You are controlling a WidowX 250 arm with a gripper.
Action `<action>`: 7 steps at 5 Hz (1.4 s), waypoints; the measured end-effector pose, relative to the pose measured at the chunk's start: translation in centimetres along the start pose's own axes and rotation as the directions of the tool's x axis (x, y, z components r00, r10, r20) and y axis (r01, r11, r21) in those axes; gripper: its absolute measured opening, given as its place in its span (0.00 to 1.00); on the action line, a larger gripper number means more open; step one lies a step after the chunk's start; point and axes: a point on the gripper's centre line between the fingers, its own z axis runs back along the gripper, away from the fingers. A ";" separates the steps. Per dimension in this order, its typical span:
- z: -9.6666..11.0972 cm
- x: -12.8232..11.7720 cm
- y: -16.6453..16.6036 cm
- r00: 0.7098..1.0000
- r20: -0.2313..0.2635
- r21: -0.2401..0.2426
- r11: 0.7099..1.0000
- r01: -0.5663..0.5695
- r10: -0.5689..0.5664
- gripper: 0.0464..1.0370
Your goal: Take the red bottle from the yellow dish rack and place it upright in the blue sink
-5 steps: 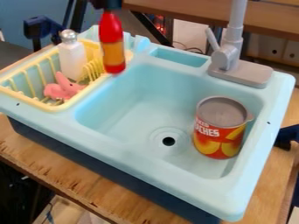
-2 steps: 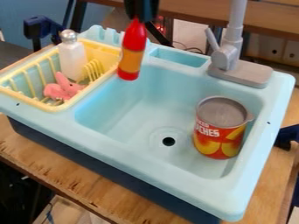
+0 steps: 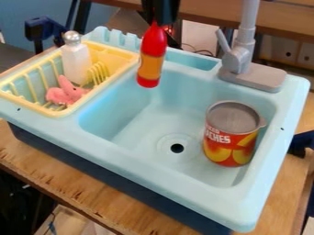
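At the top of the view, left of centre, my black gripper (image 3: 159, 17) is shut on the narrow top of a red bottle (image 3: 151, 57) with an orange label. The bottle hangs nearly upright over the back left part of the light blue sink (image 3: 131, 158), its base above the basin. In the basin's right part stands a can (image 3: 231, 134) with a grey top and pictures of peaches. A yellow rack (image 3: 73, 108) at the left holds a white shaker (image 3: 75, 62) with a silver cap and a pink toy rabbit (image 3: 65, 92).
The grey faucet (image 3: 240, 59) rises from the sink's back right corner. A dark blue clamp (image 3: 301, 142) is at the right edge. The sink rests on a wooden table (image 3: 73, 183), and a dark blue piece (image 3: 44, 28) stands behind the rack.
My gripper has moved to the right with the red bottle in it, from beside the rack to over the basin's back left part. The can and the things in the rack have stayed put.
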 end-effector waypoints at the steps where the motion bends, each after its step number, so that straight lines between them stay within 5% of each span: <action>1: -1.6 0.0 0.2 0.999 -0.044 -0.010 1.000 -0.012 0.012 0.28; 4: -5.3 -0.1 0.1 1.000 0.018 -0.091 0.996 0.006 -0.004 0.33; 6: -5.4 -0.8 0.1 1.000 -0.009 -0.080 0.997 -0.002 0.001 0.92; 7: -4.2 -1.6 -0.1 1.000 -0.016 -0.069 0.997 -0.023 0.022 0.97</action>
